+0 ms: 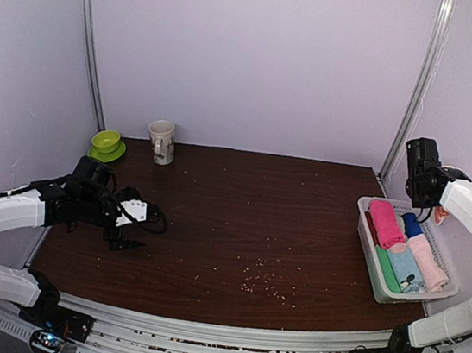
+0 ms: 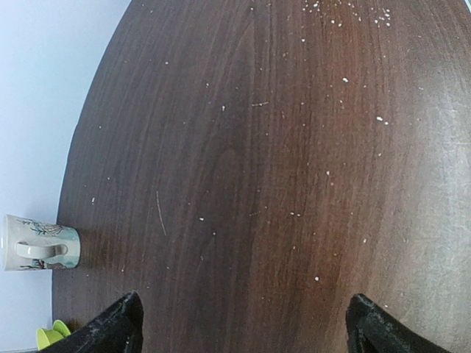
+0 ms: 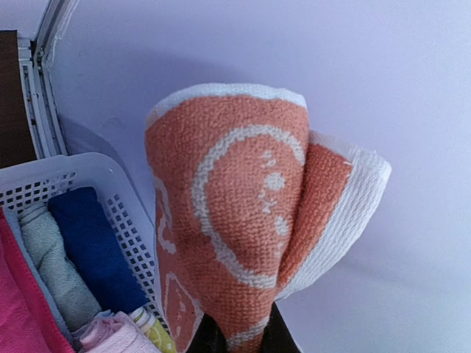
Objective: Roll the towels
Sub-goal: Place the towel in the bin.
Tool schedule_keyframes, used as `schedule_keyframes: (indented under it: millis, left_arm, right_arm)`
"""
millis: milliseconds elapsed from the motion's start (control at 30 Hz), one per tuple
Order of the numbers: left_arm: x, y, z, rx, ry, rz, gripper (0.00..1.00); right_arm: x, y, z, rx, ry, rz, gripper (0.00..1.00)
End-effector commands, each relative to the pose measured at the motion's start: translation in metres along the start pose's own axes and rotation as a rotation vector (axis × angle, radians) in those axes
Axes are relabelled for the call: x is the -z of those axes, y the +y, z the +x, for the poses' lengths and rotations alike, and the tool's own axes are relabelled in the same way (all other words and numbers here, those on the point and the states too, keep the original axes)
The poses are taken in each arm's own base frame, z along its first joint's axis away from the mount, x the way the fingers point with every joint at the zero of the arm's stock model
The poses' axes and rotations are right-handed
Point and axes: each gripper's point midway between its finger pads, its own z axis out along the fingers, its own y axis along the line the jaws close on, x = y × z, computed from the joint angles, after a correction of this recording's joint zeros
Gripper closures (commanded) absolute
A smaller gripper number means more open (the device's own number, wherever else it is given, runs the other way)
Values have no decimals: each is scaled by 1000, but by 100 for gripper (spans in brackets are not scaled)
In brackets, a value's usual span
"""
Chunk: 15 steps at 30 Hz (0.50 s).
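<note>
The orange-peach towel with white prints (image 3: 243, 213) hangs rolled up, pinched at its lower end by the right gripper (image 3: 239, 332), whose jaws are clamped nearly together on the cloth. It is held up in the air by the right side wall, at the far end of the white plastic basket (image 3: 110, 191) and not yet inside it. The hot pink towel (image 1: 385, 224) lies in that basket at the right edge of the table (image 1: 247, 222), and from above it looks like a finished roll, beside a dark blue roll (image 3: 92, 243) and others in pale pink, light blue and green. So one towel seems done and stowed, while the orange one, I judge, still needs putting into the basket. The left gripper (image 2: 246, 331) hovers low over the left of the table, jaws spread wide, holding nothing.
</note>
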Motion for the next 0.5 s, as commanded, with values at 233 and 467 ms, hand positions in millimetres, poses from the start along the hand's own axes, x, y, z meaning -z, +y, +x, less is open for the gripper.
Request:
schedule_keyframes:
  millis: [233, 467]
  left_arm:
    - [11, -2, -9, 8, -67, -22, 2]
    - [16, -5, -13, 5, -89, -18, 2]
  right_arm:
    - [-33, 46, 10, 237, 38, 80, 100]
    - [-39, 91, 18, 278, 29, -124, 100]
